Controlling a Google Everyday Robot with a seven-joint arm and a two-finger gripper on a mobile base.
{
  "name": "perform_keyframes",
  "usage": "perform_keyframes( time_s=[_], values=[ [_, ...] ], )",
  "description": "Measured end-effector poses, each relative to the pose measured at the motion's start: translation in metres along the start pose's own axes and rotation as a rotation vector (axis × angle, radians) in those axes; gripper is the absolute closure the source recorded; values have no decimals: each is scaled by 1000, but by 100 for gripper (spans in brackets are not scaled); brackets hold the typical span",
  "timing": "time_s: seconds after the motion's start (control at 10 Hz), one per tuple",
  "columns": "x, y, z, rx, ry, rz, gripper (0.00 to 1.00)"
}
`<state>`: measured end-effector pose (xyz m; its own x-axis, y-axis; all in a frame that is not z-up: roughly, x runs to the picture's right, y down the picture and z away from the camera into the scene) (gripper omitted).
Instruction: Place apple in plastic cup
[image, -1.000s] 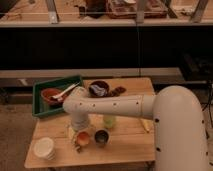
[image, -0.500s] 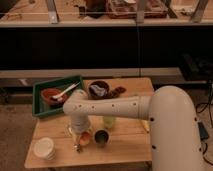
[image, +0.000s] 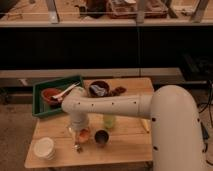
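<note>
The apple (image: 83, 134) is a small orange-red ball on the wooden table (image: 125, 142), left of centre near the front. My gripper (image: 79, 140) points down at the table right at the apple, partly covering its left side. The plastic cup (image: 109, 121) is a pale yellow-green tumbler standing upright just right of and behind the apple, close under my forearm (image: 115, 106). The cup looks empty.
A dark metal cup (image: 100, 138) stands right of the apple. A white ribbed container (image: 44, 148) sits at the front left corner. A green tray (image: 41, 111) at the back left holds a reddish-brown bowl (image: 50, 94). A dark bowl (image: 98, 89) stands behind.
My gripper has dropped slightly lower beside the apple. The apple and the cups have not moved.
</note>
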<state>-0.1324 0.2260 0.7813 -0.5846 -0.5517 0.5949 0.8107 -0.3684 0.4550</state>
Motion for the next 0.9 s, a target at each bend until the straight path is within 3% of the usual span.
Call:
perform_keyframes(
  time_s=[0.2,0.3,0.5,0.7,0.9],
  values=[
    [20,5,-50,-10,93,-3,78],
    [29,13,-70,-24,118,8,78],
    [54,58,-110,-65,163,96,78],
    [55,104,-122,-76,180,188,78],
    [35,156,-122,-72,195,294,78]
  ],
)
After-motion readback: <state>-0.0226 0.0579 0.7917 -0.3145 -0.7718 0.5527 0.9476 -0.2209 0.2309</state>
